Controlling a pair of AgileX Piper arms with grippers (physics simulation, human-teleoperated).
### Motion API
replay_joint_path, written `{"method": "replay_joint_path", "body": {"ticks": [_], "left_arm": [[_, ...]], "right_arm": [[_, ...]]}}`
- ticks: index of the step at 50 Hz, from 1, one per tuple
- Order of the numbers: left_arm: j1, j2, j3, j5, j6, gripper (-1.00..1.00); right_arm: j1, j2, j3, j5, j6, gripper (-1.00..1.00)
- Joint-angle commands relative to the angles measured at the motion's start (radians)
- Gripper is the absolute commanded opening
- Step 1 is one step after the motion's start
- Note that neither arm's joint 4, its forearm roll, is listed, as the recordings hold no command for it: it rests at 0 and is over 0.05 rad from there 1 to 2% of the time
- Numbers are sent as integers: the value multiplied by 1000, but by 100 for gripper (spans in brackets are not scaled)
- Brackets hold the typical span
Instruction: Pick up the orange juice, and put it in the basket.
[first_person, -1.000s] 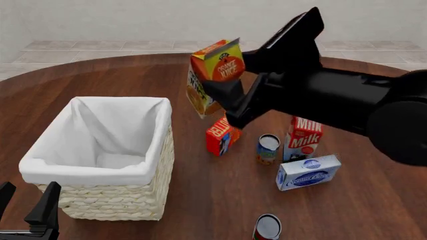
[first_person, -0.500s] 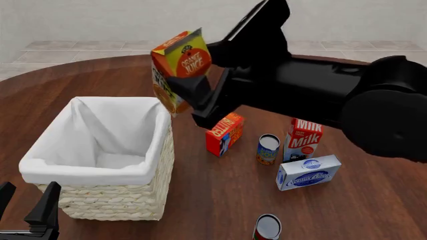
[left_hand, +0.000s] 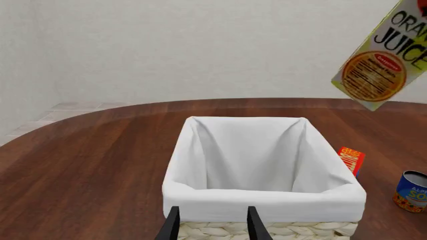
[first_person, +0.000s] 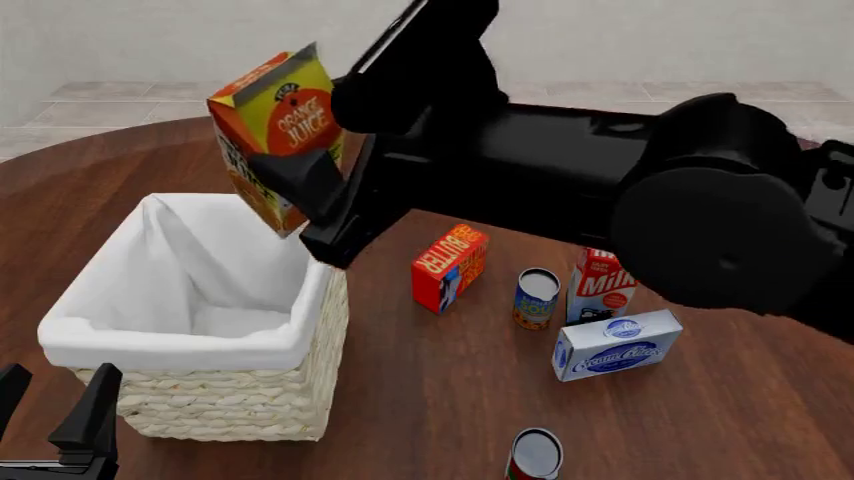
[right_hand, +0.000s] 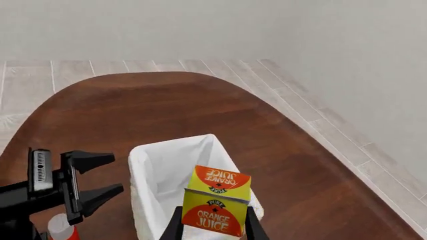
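Note:
The orange juice (first_person: 274, 135) is an orange and yellow gable-top carton, held tilted in the air by my right gripper (first_person: 291, 175), which is shut on its lower half. It hangs over the far right rim of the basket (first_person: 174, 345), a pale wicker box with a white liner. The right wrist view looks down past the orange juice (right_hand: 215, 207) into the basket (right_hand: 143, 165). My left gripper (first_person: 51, 400) stands open and empty at the basket's near left corner. In the left wrist view the orange juice (left_hand: 383, 55) floats above the basket (left_hand: 263, 197).
Right of the basket stand a red-orange butter box (first_person: 447, 265), a small can (first_person: 537, 298), a red-and-white milk carton (first_person: 607, 280) and a blue-and-white box (first_person: 617, 345). Another can (first_person: 534, 455) sits near the front edge. The right arm's bulk spans the table's right half.
My right arm has carried the orange juice leftward and a little higher, from above the butter box to over the basket's right rim. The left gripper has stayed put.

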Motion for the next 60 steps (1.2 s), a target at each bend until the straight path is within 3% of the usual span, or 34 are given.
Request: {"method": "replay_joint_path", "body": {"ticks": [1,28,54,59,60], "left_arm": [[0,0,0,0,0,100],[0,0,0,0,0,100],[0,0,0,0,0,100],[0,0,0,0,0,100],[0,0,0,0,0,100]], "right_arm": [[46,34,-42,-10,27,-100],[150,157,-79,-48,52,-100],[116,296,-225,21,48,-100],[123,326,-275,60,72,-100],[117,328,-274,55,52,-100]]}}
